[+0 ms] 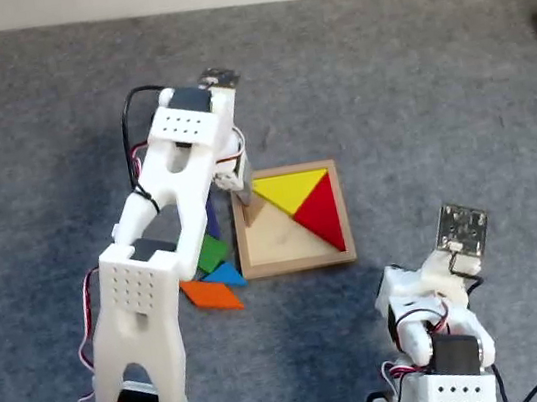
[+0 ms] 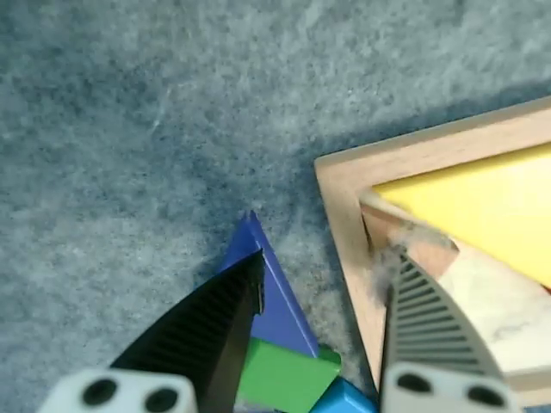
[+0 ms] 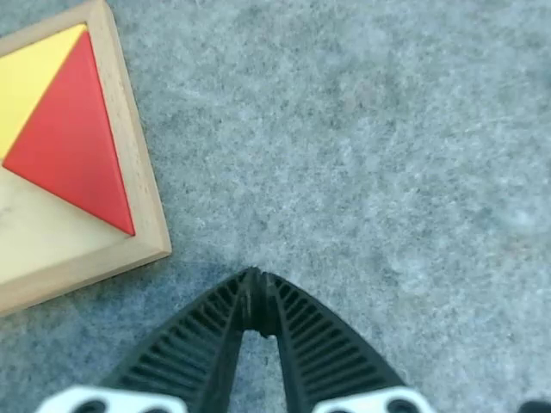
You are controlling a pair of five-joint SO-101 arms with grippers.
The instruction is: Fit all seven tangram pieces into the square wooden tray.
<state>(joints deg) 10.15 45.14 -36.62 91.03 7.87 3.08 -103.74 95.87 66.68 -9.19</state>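
High view: tray (image 1: 298, 260) holds yellow triangle (image 1: 291, 193), red triangle (image 1: 323, 211), small brown triangle; left gripper (image 2: 327, 260) spread; right gripper (image 3: 258, 282) pressed together.

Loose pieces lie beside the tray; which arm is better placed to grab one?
Left. The left gripper hangs open by the blue triangle and green piece beside the tray; the right gripper is shut over carpet beyond it.

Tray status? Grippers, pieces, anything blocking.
Left gripper open, straddling tray rim. Right gripper shut over carpet. Yellow triangle, red triangle seated, small brown triangle also in tray; other pieces outside, partly under left arm.
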